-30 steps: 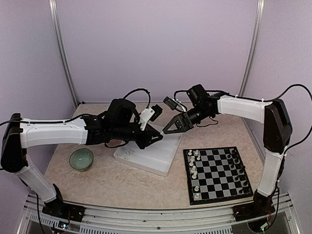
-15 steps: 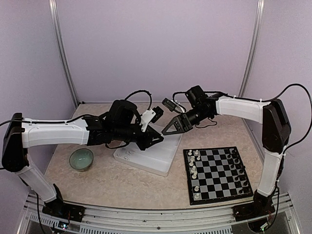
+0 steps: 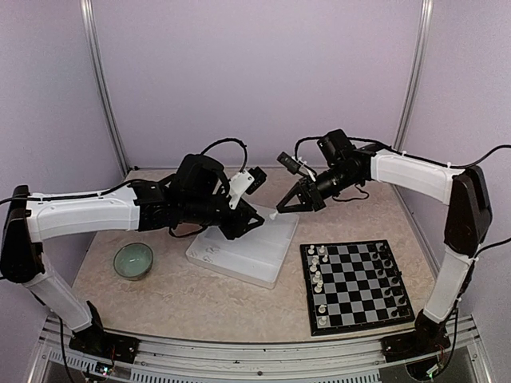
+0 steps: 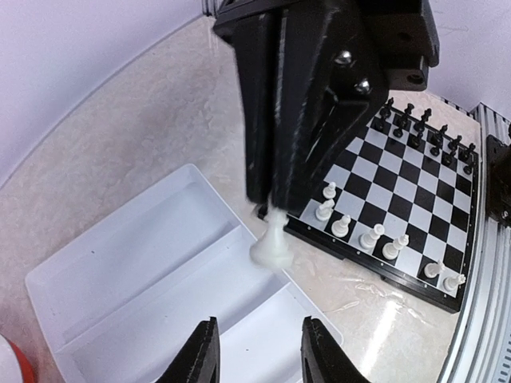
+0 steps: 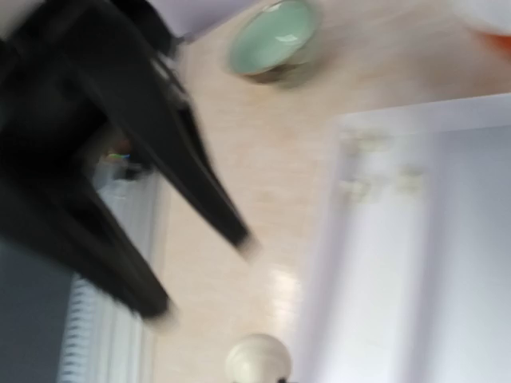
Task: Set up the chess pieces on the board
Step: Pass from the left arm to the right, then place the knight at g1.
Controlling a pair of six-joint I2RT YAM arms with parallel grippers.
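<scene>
**Pulled apart: white piece gripped by the right gripper**

Drawn back and to the right since a second ago is the right gripper (image 3: 279, 212). Its jaws, parted then, are now pressed together on a white piece (image 3: 274, 215). The left gripper (image 3: 255, 221) has barely been moved, and its jaws are spread wider than they were. The two tips, overlapping a second ago, are now seen just apart.

From the left wrist the piece is seen pinched by its top. It is hung base-down from the right gripper's black fingers. It is held in the air by the rim of the tray (image 3: 239, 259), well apart from the board (image 3: 359, 279). The left fingertips (image 4: 200, 351) are seen parted at the bottom of that view, with nothing caught between them and the piece out in front.

The right wrist view is badly blurred. Only the round base of the piece can be made out at its lower edge.

The board is laid flat on the table (image 3: 176, 295), just to the right of the tray. White pieces (image 3: 317, 275) are stood along its left columns, and black pieces (image 3: 389, 267) along its right. A bowl (image 3: 132, 260) is set to the left of the tray.
</scene>
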